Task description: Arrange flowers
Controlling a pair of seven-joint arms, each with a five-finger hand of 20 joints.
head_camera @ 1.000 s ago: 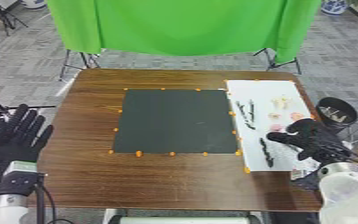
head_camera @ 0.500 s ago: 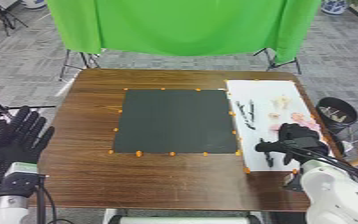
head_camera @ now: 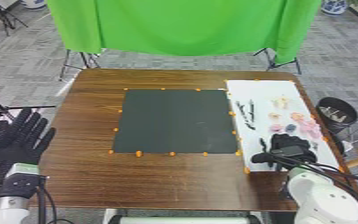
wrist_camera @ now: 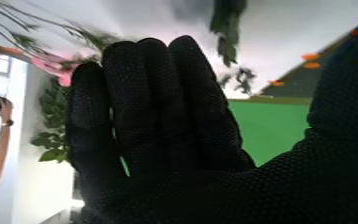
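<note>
In the head view the right hand [head_camera: 286,148] is over the near part of the white sheet [head_camera: 258,90], its fingers straight. Pink flowers [head_camera: 309,126] lie just beyond it, with pale yellow ones [head_camera: 280,102] farther up. Dark green stems [head_camera: 246,114] rest along the sheet's left side. The left hand [head_camera: 14,145] is off the table's left side, palm showing, fingers straight. In the right wrist view the right hand [wrist_camera: 171,120] holds nothing; a dark green sprig [wrist_camera: 228,30], a pink flower [wrist_camera: 55,67] and thin stems [wrist_camera: 47,30] are beyond its fingertips.
A dark square mat [head_camera: 175,121] with orange markers around it lies mid-table, left of the sheet. A dark bin [head_camera: 337,111] stands off the table's right edge. Green cloth [head_camera: 180,27] hangs behind the table.
My right hand has moved left and nearer over the sheet, uncovering pink flowers that it had covered. The left hand has stayed where it was.
</note>
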